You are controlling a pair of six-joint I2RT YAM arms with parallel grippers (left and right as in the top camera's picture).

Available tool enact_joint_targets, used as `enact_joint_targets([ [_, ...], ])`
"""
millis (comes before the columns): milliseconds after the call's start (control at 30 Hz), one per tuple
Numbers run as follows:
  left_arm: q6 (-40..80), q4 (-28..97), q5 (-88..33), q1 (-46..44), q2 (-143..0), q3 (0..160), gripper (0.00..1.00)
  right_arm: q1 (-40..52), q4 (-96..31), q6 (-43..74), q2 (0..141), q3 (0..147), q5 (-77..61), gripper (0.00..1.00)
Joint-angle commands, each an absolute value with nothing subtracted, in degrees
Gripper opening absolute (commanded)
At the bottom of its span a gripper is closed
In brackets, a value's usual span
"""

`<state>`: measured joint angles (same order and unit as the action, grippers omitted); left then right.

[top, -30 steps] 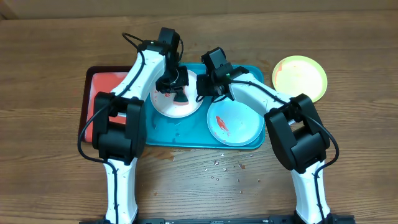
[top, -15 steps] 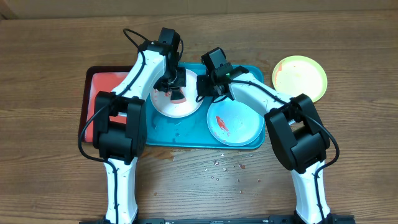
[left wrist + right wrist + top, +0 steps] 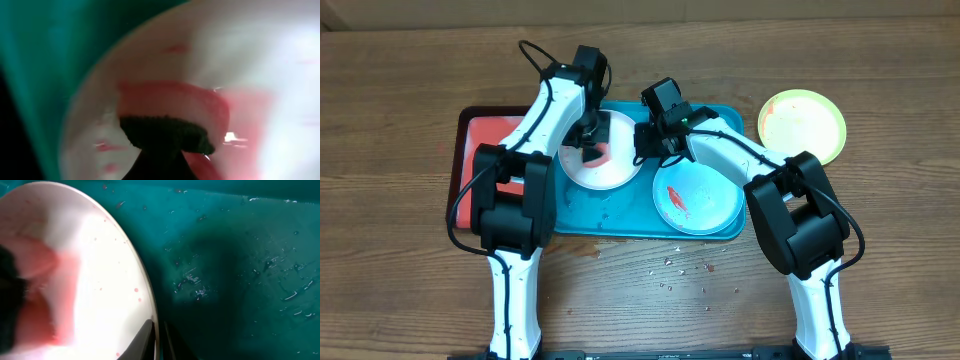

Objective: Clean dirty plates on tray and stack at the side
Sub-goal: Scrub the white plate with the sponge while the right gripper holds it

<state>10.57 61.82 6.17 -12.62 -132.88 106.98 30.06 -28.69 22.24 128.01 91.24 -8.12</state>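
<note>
A white plate [image 3: 610,168] [image 3: 280,65] with pink smears lies at the left of the teal tray [image 3: 620,215] [image 3: 240,255]. My left gripper [image 3: 592,138] [image 3: 165,162] is shut on a pink sponge [image 3: 172,102] with a dark pad, pressed onto the plate a little left of its middle. My right gripper [image 3: 646,142] [image 3: 158,336] is shut on that plate's [image 3: 100,265] right rim, one finger on each side of the edge. A second white plate [image 3: 698,195] with a red smear lies at the tray's right. A yellow-green plate [image 3: 802,125] sits on the table, right of the tray.
A red tray [image 3: 485,160] with a dark rim lies left of the teal one, partly under my left arm. Small crumbs [image 3: 685,270] are scattered on the wooden table in front of the tray.
My left gripper has dragged the sponge across the white plate, from its middle toward its left side. The right gripper has kept its hold on the rim.
</note>
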Motion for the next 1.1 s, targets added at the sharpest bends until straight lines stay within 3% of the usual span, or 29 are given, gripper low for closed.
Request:
enact_joint_targets([
  [0, 9.43, 64.79, 19.9, -9.39, -136.7, 107.98, 0.04, 29.67, -29.93, 22.02, 129.19, 91.07, -6.02, 0.08],
  [200, 11.38, 68.73, 17.21, -9.58, -136.7, 115.02, 0.04, 29.67, -29.93, 22.02, 129.19, 91.07, -6.0, 0.08],
  [433, 5.15, 66.52, -9.34, -9.82, -136.86, 117.3, 0.04, 29.67, -29.91, 22.02, 129.19, 91.07, -6.0, 0.08],
  [633, 5.32, 63.53, -16.88, -10.2, -138.39, 117.01, 0.04, 29.67, -29.26, 22.04, 129.19, 91.07, -6.0, 0.08],
  [800, 5.13, 62.87, -14.26, -10.68, -140.77, 116.95, 0.04, 29.67, -28.91, 22.02, 129.19, 91.07, -6.0, 0.08],
  [1067, 13.1, 66.48, 11.81, -9.13, -141.82, 117.12, 0.04, 29.67, -29.28, 22.02, 129.19, 91.07, -6.0, 0.08],
])
